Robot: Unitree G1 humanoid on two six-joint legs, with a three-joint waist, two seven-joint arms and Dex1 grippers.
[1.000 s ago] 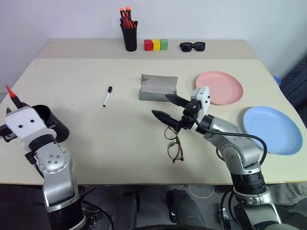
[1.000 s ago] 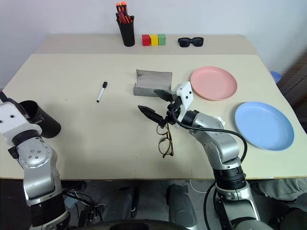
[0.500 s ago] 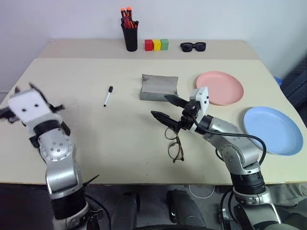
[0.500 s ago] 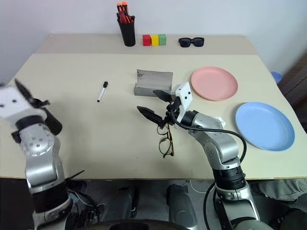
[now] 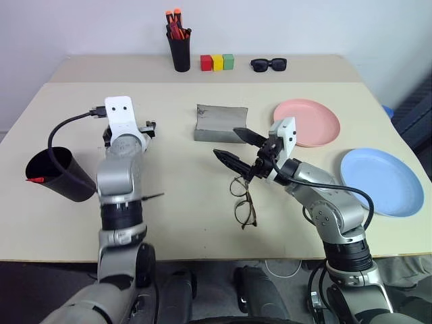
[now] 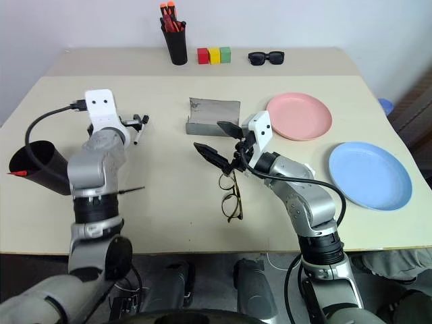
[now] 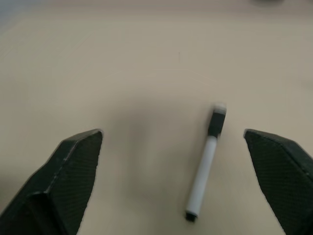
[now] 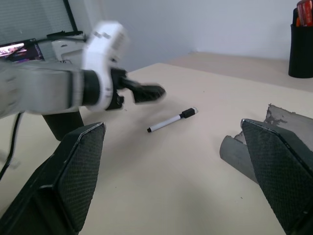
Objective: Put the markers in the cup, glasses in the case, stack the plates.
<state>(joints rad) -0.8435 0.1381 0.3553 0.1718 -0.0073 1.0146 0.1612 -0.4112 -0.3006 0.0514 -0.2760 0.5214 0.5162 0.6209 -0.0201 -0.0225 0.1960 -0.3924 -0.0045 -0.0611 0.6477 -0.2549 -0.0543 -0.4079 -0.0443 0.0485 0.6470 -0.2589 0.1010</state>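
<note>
My left gripper [image 7: 173, 134] hangs open just over the white marker with a black cap [image 7: 203, 171], which lies flat on the table between its fingers. At the table's left edge sits the black cup [image 5: 64, 177], and the red marker [image 5: 34, 179] pokes out over its rim. The wire-framed glasses [image 5: 244, 202] lie near the middle front. My right gripper [image 5: 237, 148] hovers open above them, holding nothing. The grey case [image 5: 221, 123] stands open just behind it. The pink plate [image 5: 310, 123] and the blue plate [image 5: 381, 181] lie apart on the right.
Along the back of the table stand a black pen holder [image 5: 180, 52] with orange-red pens, three coloured blocks [image 5: 217, 63] and black sunglasses [image 5: 268, 65]. A black cable [image 5: 67, 128] loops from my left wrist.
My left arm swung from beside the cup to over the white marker and its gripper opened. The red marker it held now rests in the cup. My right arm has not moved.
</note>
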